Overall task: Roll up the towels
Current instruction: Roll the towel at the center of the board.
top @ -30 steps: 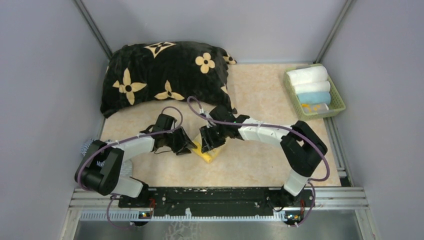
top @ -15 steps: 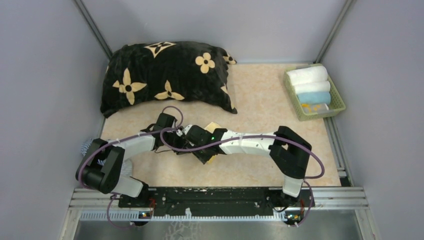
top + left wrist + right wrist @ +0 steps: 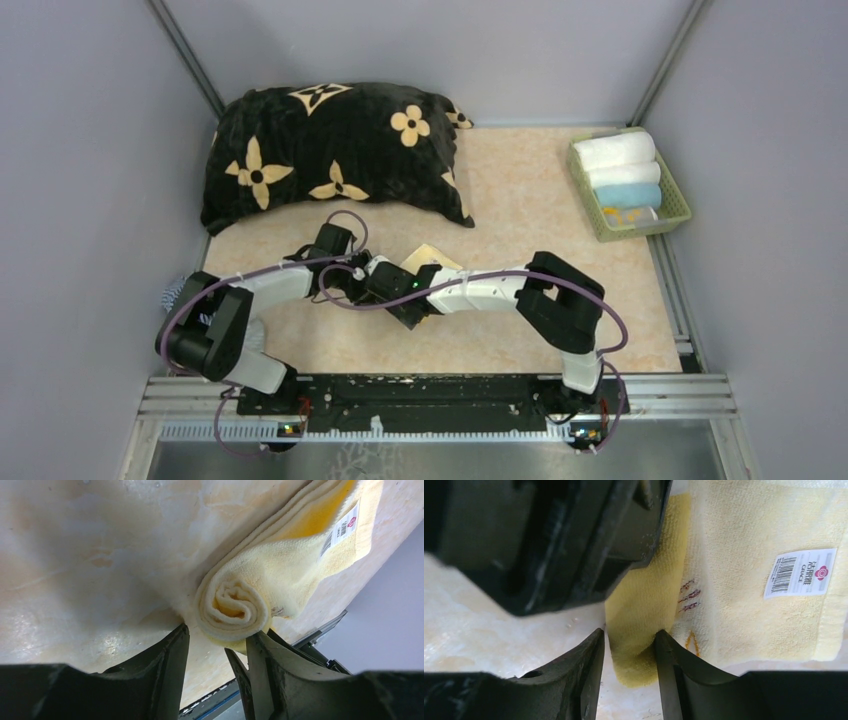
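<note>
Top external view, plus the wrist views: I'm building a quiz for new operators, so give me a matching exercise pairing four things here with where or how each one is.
Things:
1. yellow towel
2. black cushion
3. green basket
4. barcode tag

Places or states:
A. far right of the table, holding rolled towels
B. face up on flat, unrolled cloth
C. far left, with cream flowers on it
D. partly rolled at one end, mid-table

Pairs: 1-D, 2-C, 3-A, 4-B.

Arms (image 3: pixel 480 290) blk w/ white links, purple cables (image 3: pixel 345 213)
</note>
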Available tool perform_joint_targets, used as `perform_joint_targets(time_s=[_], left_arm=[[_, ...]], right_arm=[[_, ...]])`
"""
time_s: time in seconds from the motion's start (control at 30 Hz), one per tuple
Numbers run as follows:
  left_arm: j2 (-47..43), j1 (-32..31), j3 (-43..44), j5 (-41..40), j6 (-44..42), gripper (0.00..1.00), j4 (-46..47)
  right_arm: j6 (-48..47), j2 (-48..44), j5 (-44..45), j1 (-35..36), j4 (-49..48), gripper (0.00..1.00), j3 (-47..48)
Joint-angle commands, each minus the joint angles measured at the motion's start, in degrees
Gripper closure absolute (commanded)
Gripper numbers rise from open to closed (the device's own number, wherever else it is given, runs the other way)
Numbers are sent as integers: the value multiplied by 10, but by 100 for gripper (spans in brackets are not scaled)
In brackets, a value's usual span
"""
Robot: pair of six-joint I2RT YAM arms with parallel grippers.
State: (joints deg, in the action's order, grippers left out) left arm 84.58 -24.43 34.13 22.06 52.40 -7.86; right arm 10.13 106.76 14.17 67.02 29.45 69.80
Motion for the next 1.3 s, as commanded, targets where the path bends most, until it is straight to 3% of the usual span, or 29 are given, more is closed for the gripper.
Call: perform_joint_targets(time_s=[0.0, 0.17, 0.3, 0.43, 0.83, 1.07, 1.27], left_arm=[[38, -5, -17, -60, -20, 45, -34], [44, -5, -30, -61, -22, 44, -31], [29, -5, -33, -62, -22, 44, -39], [-22, -1, -22, -84, -25, 39, -74], [-226, 19, -63, -103, 6, 31, -174], [-329, 18, -124, -72, 30, 30, -152], [-319, 19, -147, -45, 48, 31, -97]], right_arm=[[-8, 52, 36, 11, 21, 58, -15], [-8, 69, 58, 11, 24, 59, -20], [-21, 60, 28, 11, 19, 71, -23], [-31, 22, -125, -9, -7, 83, -28], [33, 28, -579, -142, -149, 96, -69], [122, 88, -736, -201, -247, 96, -94], [177, 128, -802, -248, -290, 95, -105]])
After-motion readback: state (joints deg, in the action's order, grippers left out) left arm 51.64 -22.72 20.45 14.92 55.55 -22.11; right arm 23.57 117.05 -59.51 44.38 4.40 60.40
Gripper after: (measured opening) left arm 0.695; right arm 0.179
